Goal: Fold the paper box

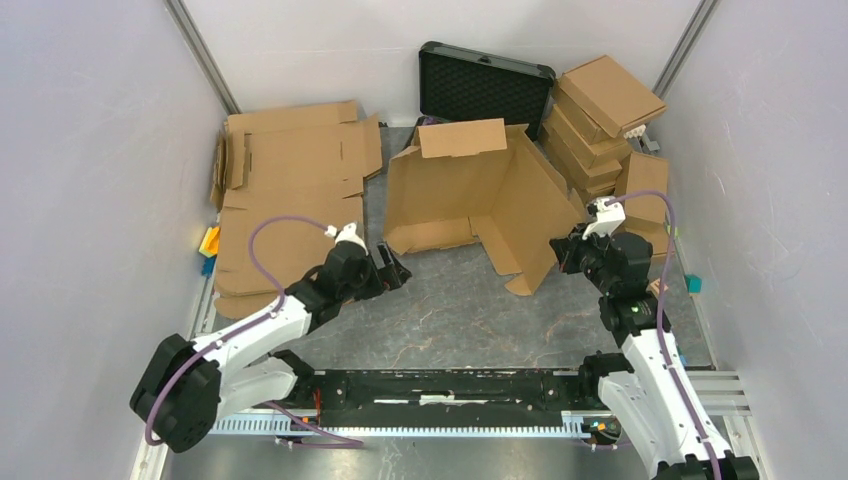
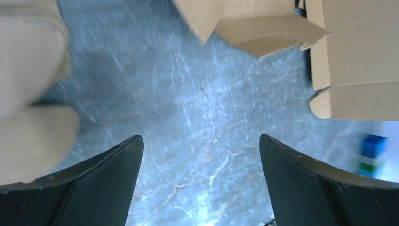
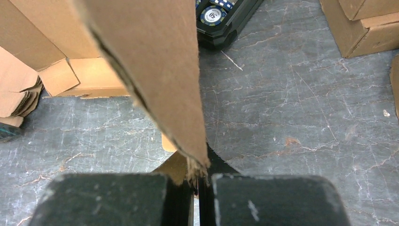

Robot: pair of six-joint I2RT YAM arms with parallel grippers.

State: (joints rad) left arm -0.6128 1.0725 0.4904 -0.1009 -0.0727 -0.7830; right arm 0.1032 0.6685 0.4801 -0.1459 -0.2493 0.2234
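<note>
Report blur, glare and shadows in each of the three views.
Top external: sharp, evenly lit, a soft shadow under the paper box. Left wrist: cardboard at left badly out of focus, whitish glare on the table. Right wrist: the box panel near the lens slightly soft, table veins crisp.

The right gripper (image 3: 197, 181) has its two black fingers pressed together on the ragged lower edge of the paper box (image 3: 150, 70), whose brown corrugated panel rises edge-on from the jaws and widens toward the top left. Beyond it on the grey marbled tabletop (image 3: 291, 108) lies a black case (image 3: 230, 26) with a poker chip (image 3: 215, 14) inside, and closed brown boxes (image 3: 362, 28) sit at the top right. At the left edge, layered flat cardboard sheets (image 3: 16, 94) rest on the table.
</note>
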